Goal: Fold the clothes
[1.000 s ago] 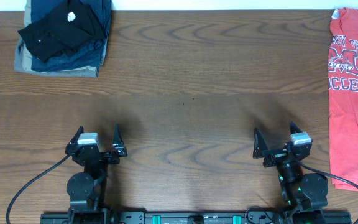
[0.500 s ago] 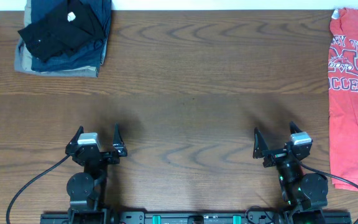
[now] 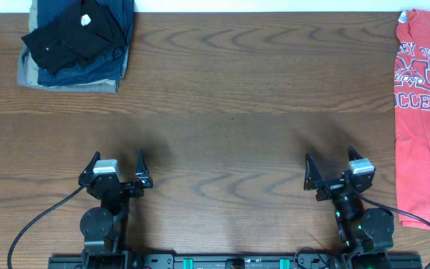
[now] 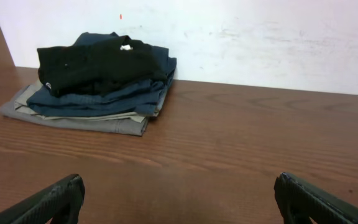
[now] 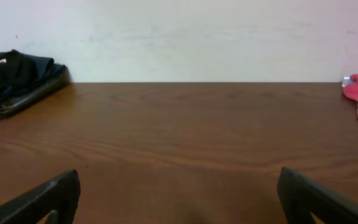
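The black shirt (image 3: 73,33) lies folded on top of a stack at the table's far left corner; it also shows in the left wrist view (image 4: 95,62), with a small white mark near its top, and at the left edge of the right wrist view (image 5: 5,65). My left gripper (image 3: 116,167) is open and empty near the front edge, far from the shirt. My right gripper (image 3: 328,166) is open and empty near the front right. In both wrist views the fingers (image 4: 48,202) (image 5: 319,199) stand wide apart over bare wood.
The shirt rests on folded blue denim (image 3: 88,69) and a tan garment (image 3: 32,75). A red T-shirt with white lettering (image 3: 422,112) lies spread along the right edge, close to my right arm. A white wall (image 4: 260,37) backs the table.
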You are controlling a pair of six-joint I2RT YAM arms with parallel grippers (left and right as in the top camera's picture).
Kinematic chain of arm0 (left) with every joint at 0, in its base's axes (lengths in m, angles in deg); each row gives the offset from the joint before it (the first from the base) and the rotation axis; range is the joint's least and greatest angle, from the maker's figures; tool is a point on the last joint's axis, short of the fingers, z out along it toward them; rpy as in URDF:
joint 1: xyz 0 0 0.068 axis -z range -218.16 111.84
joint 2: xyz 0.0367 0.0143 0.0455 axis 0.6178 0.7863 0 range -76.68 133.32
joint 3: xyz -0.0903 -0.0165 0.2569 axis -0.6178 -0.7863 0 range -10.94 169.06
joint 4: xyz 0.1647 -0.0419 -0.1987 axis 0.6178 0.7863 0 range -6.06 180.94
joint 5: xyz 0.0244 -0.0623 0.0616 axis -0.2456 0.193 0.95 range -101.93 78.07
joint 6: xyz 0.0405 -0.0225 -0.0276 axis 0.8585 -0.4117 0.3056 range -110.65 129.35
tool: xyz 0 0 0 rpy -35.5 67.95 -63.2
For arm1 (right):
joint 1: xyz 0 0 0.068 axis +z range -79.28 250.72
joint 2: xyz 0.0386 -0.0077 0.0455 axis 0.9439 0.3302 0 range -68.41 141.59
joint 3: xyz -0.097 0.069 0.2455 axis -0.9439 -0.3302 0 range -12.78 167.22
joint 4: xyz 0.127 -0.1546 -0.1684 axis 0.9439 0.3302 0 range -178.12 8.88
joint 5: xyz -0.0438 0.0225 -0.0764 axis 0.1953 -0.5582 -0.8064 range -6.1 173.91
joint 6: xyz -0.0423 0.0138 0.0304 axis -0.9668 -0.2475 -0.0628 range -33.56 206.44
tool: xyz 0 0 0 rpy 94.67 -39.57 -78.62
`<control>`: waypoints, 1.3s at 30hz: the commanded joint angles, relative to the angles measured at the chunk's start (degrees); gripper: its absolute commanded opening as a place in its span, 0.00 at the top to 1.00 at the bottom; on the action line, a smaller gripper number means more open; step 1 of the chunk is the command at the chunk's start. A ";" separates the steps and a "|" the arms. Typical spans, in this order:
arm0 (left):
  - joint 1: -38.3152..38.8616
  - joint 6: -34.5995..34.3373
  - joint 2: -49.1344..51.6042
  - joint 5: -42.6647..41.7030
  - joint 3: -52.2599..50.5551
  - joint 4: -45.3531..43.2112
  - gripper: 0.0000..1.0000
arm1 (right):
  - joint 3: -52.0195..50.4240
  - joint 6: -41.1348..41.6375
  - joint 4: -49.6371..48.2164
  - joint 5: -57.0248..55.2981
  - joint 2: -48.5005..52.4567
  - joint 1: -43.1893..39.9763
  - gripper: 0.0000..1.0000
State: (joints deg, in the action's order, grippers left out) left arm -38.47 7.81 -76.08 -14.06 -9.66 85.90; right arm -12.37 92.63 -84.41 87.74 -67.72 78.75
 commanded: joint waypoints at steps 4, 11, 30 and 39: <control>-0.26 -0.48 -0.37 1.75 -1.05 2.10 0.02 | -0.09 -0.94 0.33 -0.46 -0.31 0.55 0.01; -0.26 -0.48 -0.37 1.75 -1.05 2.10 0.02 | -0.09 -0.94 0.33 -0.46 -0.31 0.57 0.01; -0.26 -0.48 -0.37 1.75 -1.05 2.10 0.02 | -0.09 -0.94 0.33 -0.48 -0.31 0.57 0.01; -0.26 -0.48 -0.37 1.75 -1.05 2.10 0.02 | -0.09 -0.94 0.33 -0.46 -0.31 0.57 0.01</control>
State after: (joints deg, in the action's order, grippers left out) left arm -38.47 7.81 -76.08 -14.06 -9.66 85.90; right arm -12.40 92.26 -84.41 87.74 -67.72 78.75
